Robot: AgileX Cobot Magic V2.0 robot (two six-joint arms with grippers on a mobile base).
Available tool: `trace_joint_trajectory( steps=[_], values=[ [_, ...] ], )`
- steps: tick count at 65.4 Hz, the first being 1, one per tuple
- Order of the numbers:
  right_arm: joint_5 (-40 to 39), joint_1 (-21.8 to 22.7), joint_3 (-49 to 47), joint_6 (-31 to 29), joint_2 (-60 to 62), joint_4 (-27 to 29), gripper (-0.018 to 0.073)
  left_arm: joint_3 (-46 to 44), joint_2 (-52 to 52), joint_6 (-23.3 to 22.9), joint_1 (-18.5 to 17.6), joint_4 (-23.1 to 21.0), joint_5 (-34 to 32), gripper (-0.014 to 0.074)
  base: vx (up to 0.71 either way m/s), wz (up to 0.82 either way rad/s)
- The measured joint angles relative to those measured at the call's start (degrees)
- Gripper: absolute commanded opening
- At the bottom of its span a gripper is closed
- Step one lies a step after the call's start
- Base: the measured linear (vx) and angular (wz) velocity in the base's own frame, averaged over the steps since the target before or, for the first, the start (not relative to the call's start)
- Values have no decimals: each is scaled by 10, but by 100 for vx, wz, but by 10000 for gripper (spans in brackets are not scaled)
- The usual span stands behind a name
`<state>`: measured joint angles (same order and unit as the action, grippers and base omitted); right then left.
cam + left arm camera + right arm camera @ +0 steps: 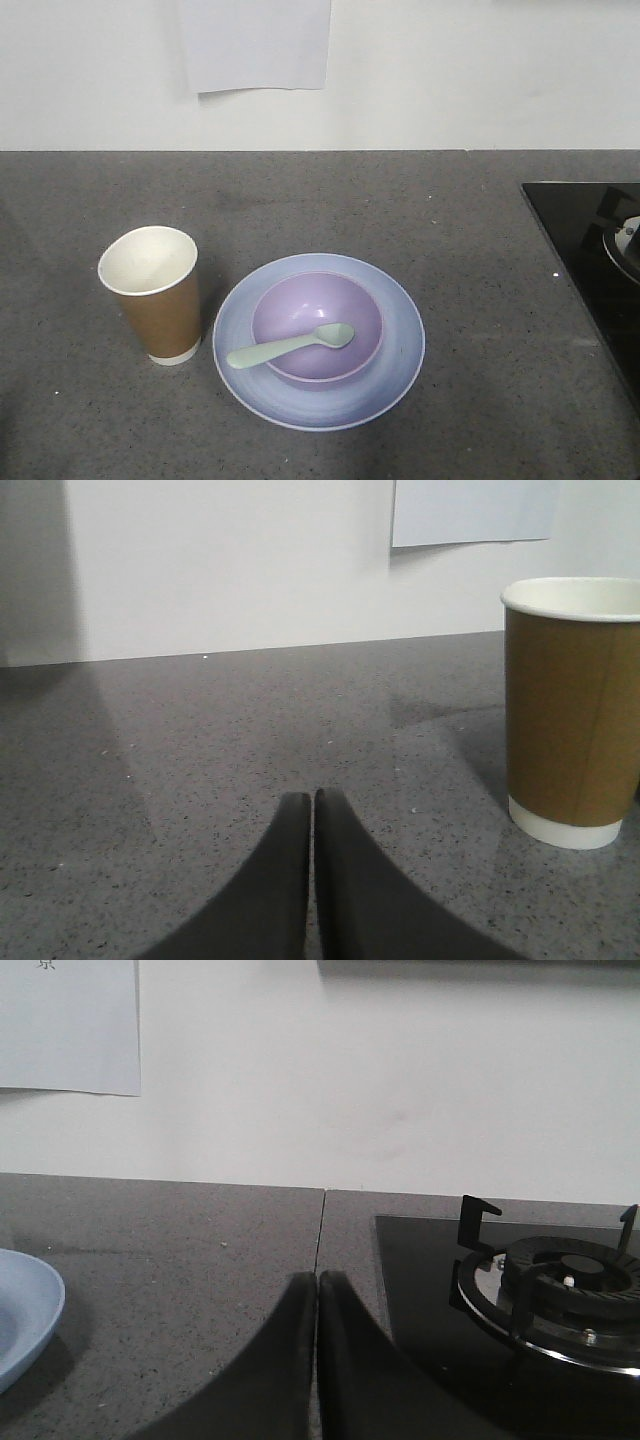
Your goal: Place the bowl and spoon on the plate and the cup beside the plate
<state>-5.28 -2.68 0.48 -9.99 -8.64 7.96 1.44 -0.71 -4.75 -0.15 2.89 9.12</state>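
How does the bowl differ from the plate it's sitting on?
The bowl is a deeper purple; the plate is pale bluish. The bowl is narrower and deeper, the plate wider and shallow. The bowl holds the spoon; the plate carries the bowl. Both are round.

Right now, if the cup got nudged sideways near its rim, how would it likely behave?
The cup looks like empty paper, so probably light and quick to slide on the smooth counter. It is tall with a base narrower than its mouth, so a high push may tip it. Its thin wall would likely dent under a hard squeeze.
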Motion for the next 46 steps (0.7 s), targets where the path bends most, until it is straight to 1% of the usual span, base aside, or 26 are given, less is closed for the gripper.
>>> trace_joint_trajectory(
  steps=[13, 30, 37, 46],
  values=[
    [53, 6, 1, 65, 51, -66, -6, 0, 0, 0, 0, 0, 0, -6, 0, 0],
    [83, 41, 11, 151, 92, -109, -6, 0, 0, 0, 0, 0, 0, -6, 0, 0],
    [92, 49, 11, 166, 93, -129, -6, 0, 0, 0, 0, 0, 0, -6, 0, 0],
    [104, 49, 11, 171, 93, -149, -6, 0, 0, 0, 0, 0, 0, -6, 0, 0]
  ],
)
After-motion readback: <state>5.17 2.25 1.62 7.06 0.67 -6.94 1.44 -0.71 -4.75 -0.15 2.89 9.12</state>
